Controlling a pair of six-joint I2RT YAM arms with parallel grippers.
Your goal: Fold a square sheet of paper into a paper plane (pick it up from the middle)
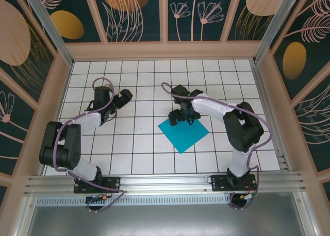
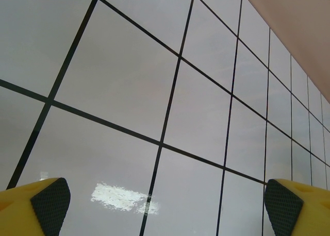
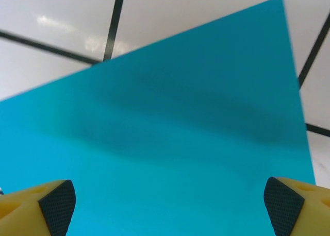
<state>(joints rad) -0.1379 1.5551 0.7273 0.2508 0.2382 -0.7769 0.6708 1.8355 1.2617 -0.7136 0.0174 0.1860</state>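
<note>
On the left of the overhead view, the left gripper (image 1: 122, 98) was seen held over the white gridded table (image 1: 144, 148), well apart from the paper. In the left wrist view its yellow fingers (image 2: 46, 207) with dark pads were set at the two lower corners of the frame. The jaws were spread wide and nothing was held between them. Bare tiles and black grid lines were seen under them.

Right of the table's middle, the square sheet of paper (image 1: 184, 135) was laid flat and unfolded, turned corner-on like a diamond. The right gripper (image 1: 182, 115) was placed over the sheet's far left edge. In the right wrist view its pads (image 3: 56, 205) were likewise seen wide apart, with no paper pinched between them. The cyan sheet was spread under them, one corner shown at the upper right. Whether the fingertips touched the paper could not be told.
</note>
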